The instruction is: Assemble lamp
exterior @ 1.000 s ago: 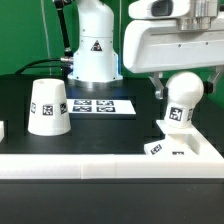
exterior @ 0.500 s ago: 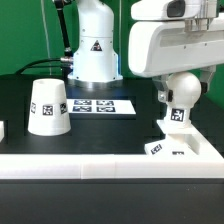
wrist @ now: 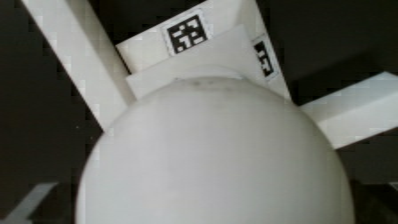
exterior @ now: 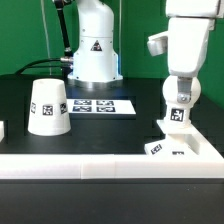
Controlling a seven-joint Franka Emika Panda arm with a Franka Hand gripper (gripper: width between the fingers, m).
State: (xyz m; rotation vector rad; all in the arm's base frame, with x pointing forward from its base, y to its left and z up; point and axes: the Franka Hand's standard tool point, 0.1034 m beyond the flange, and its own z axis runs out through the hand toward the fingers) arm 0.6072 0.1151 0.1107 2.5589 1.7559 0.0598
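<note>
— What stood at the exterior view's left?
— The shade, wide end down on the black table, well apart from the other parts.
— And in the middle?
— The marker board lay flat in front of the white robot pedestal.
— Where was the bulb?
— At the right. The bulb stood upright on the base, round head up.
— The gripper?
— The gripper hung over it, a finger on either side of the head. I could not tell whether the jaws pressed it. In the wrist view the head filled the picture, with the tagged base beyond it.
</note>
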